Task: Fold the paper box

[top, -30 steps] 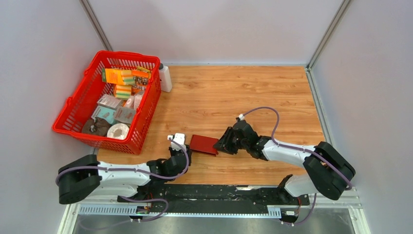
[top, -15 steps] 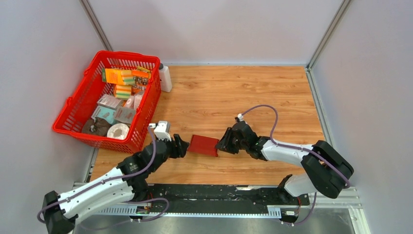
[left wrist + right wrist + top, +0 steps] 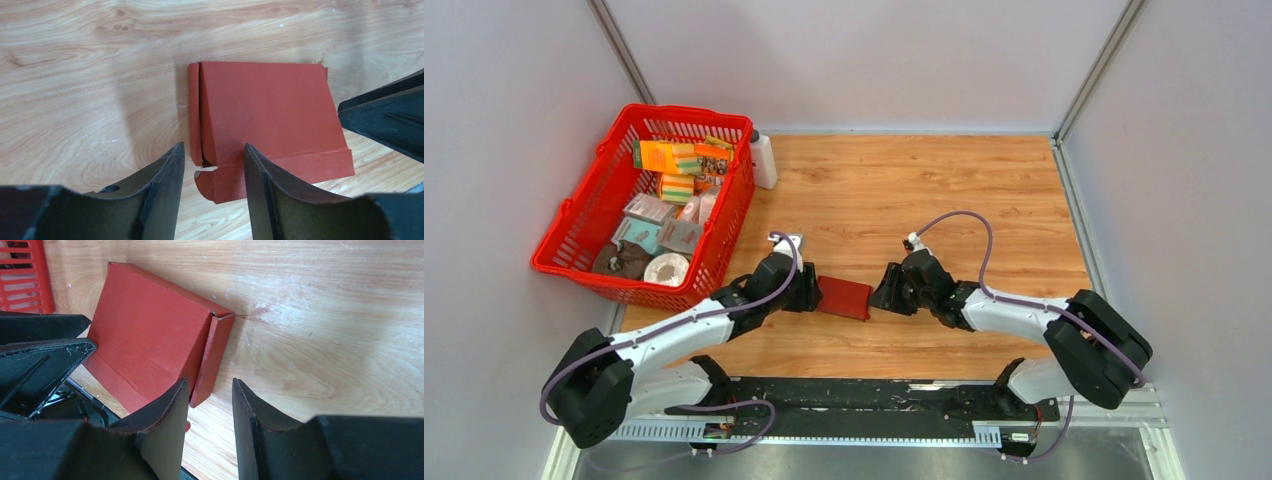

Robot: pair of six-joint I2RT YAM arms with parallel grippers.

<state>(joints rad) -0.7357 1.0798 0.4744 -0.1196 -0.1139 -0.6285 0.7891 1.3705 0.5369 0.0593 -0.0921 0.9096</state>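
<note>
The paper box (image 3: 843, 297) is a small dark red cardboard box lying flat on the wooden table, partly folded, with side flaps loose. My left gripper (image 3: 811, 296) is open at its left end. In the left wrist view the box (image 3: 265, 115) lies just beyond the gripper (image 3: 214, 150), whose jaws straddle a small tab at the box's near corner. My right gripper (image 3: 880, 297) is open at the box's right end. In the right wrist view the box (image 3: 150, 335) sits ahead and left of the gripper (image 3: 210, 385), with an end flap standing between the jaws' tips.
A red mesh basket (image 3: 584, 215) with several printed packages stands at the left. A white bottle (image 3: 763, 160) stands behind its far right corner. Grey walls enclose the table. The table's near edge and black rail (image 3: 864, 395) lie just behind the arms.
My left arm has swung forward and right, bringing its gripper up to the box's left end. The right gripper and the box have hardly moved.
</note>
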